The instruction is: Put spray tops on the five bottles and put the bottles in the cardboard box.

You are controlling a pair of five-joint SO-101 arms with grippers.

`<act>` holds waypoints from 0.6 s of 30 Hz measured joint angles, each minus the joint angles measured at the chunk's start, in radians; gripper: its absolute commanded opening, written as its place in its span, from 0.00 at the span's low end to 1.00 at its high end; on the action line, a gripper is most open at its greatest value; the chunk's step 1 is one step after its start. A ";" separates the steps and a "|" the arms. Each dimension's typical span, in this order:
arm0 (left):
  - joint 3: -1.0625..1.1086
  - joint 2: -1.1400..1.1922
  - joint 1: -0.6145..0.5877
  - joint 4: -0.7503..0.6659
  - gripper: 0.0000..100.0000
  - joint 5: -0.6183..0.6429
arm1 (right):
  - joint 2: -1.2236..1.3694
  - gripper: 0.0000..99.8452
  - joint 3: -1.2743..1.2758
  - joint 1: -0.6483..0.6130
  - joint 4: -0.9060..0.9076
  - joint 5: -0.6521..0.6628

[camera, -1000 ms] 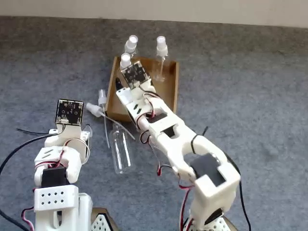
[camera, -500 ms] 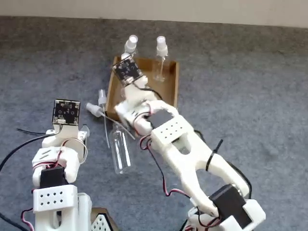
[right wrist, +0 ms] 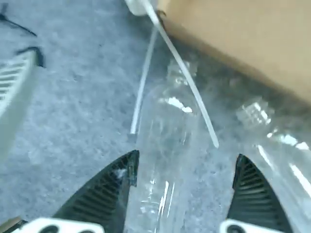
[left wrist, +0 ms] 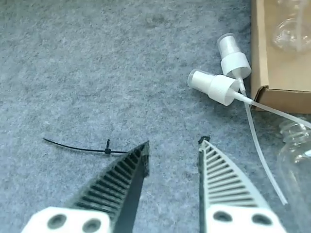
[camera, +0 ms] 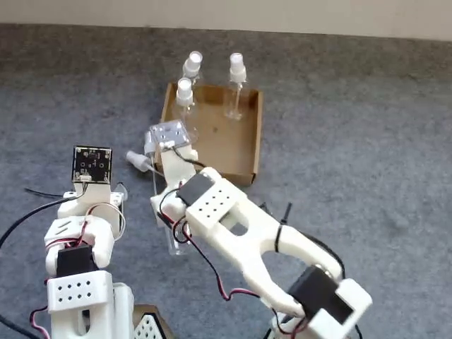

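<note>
Potentially, the right hand (right wrist: 185,160), spread apart over the capless bottle (right wrist: 163,141) on the carpet (camera: 367,141) by the cardboard box's (camera: 251,152) near-left corner, could pinch the dip tube (right wrist: 187,73) crossing it; left hand (left wrist: 174,143) also apart.

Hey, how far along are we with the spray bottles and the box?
Done: three capped bottles stand at the cardboard box's far end. In hand: the open right gripper straddles an uncapped bottle lying on the carpet, gripping nothing yet. Left: that bottle and a second one need the two loose spray tops, then boxing.
</note>
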 measured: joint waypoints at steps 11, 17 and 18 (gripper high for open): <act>0.000 0.000 0.000 0.000 0.16 0.000 | 0.187 0.02 -0.003 -0.060 0.003 -0.026; 0.000 0.000 0.000 0.000 0.16 0.000 | 0.184 0.00 -0.003 -0.069 0.006 -0.026; 0.000 0.000 0.000 0.000 0.16 0.000 | 0.176 0.00 -0.003 -0.069 0.025 -0.026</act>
